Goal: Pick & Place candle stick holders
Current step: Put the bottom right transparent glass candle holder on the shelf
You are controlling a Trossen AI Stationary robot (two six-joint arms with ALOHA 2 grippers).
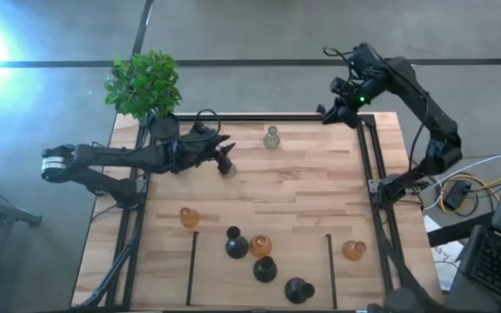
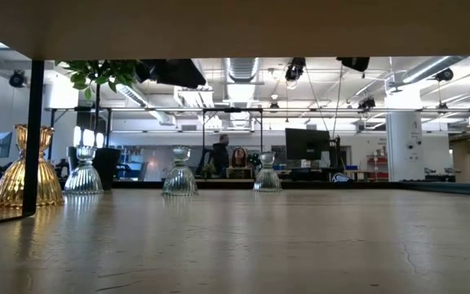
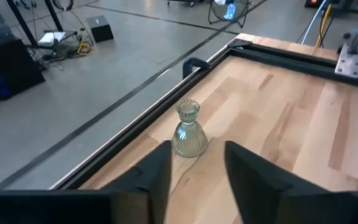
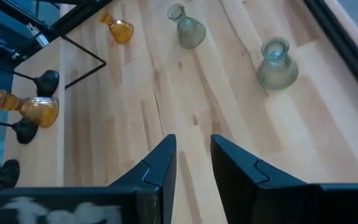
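Seen from above, a pale wooden plank surface (image 1: 303,191) framed in black rails carries the candle stick holders, small glass pieces with bulbous bases and narrow necks. One pale green-grey ribbed holder (image 1: 272,137) stands upright near the far edge, and a second pale holder (image 1: 228,167) stands just beside the left tool (image 1: 226,155), whose two dark fingers (image 3: 157,180) are parted with nothing between them. The right tool (image 1: 327,113) hangs over the far right corner of the frame, its fingers (image 4: 160,168) likewise apart and empty. Toward the near edge stand three translucent amber-orange holders (image 1: 189,217) and three black ones (image 1: 237,245), the amber ones spread across the surface, the black ones grouped near its middle. A black pot holding a leafy green plant (image 1: 144,83) sits at the far left corner.
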